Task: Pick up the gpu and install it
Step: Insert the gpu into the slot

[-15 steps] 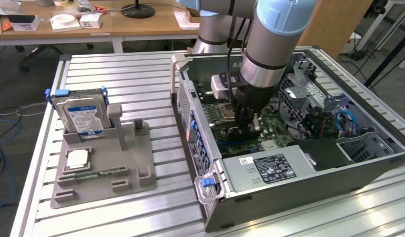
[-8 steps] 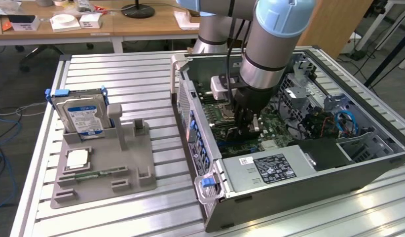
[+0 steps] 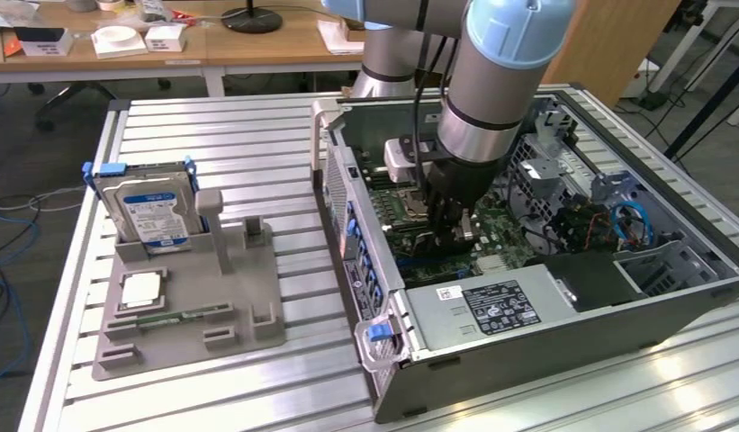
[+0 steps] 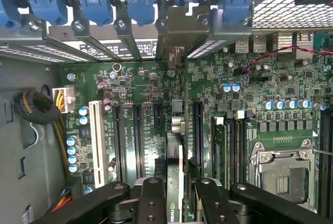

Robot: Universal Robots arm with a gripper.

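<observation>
Gpu (image 4: 175,146) edge-on between closed jaws, above motherboard (image 4: 140,83) slots.

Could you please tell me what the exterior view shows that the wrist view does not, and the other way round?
Exterior view: the grey fixture tray holding the hard drive beside the open computer case.
Wrist view: the blue slot latches, the motherboard's expansion slots, and the gpu seen edge-on, running up to its metal bracket.
Both: the gripper inside the case, shut on the gpu above the motherboard.

Arm vertical, fingers (image 4: 156,203) clamped on card
</observation>
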